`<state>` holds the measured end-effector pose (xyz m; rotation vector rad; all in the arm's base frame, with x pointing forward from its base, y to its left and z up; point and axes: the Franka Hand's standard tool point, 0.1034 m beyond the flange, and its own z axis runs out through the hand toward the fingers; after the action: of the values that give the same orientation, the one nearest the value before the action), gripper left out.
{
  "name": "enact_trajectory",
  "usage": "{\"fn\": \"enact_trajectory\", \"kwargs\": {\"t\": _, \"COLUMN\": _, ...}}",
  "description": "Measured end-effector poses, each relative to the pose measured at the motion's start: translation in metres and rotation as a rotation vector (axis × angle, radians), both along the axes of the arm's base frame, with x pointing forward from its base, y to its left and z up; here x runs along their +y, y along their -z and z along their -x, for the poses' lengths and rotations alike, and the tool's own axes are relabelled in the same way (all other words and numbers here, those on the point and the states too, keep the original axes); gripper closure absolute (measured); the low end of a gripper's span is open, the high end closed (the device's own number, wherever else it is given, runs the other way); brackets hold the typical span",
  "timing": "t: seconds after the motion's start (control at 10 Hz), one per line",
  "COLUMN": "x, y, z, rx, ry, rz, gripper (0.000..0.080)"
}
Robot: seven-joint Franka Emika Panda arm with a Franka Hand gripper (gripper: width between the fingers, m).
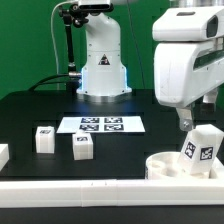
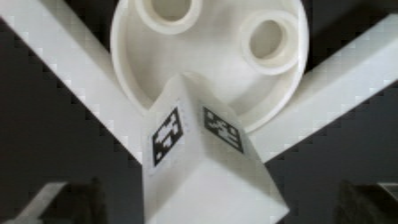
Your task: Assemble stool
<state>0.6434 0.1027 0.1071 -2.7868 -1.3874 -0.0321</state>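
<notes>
Wrist view shows the claw (image 2: 199, 120) spread wide, gripping nothing, straddling a tagged stool leg (image 2: 196, 150) standing on the round seat (image 2: 214, 50) at the dark surface's (image 1: 30, 110) front, near a white rail (image 1: 80, 190); its tags carry patterns, no readable writing.

White rounded Franka arm (image 1: 186, 55), glossy bulky wrist casing, white domed base with silver ring, black cable behind
</notes>
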Motion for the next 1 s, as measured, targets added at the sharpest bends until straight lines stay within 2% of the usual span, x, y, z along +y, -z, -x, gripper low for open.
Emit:
{"fn": "enact_trajectory", "kwargs": {"t": 0.5, "x": 0.0, "y": 0.001, "z": -0.012, "rx": -0.046, "ry": -0.559, "rz": 0.046, "gripper": 0.0151}}
{"fn": "enact_trajectory", "kwargs": {"t": 1.0, "x": -0.006, "y": 0.007, "z": -0.014, "rx": -0.039, "ry": -0.899, "rz": 0.081, "gripper": 0.0151}}
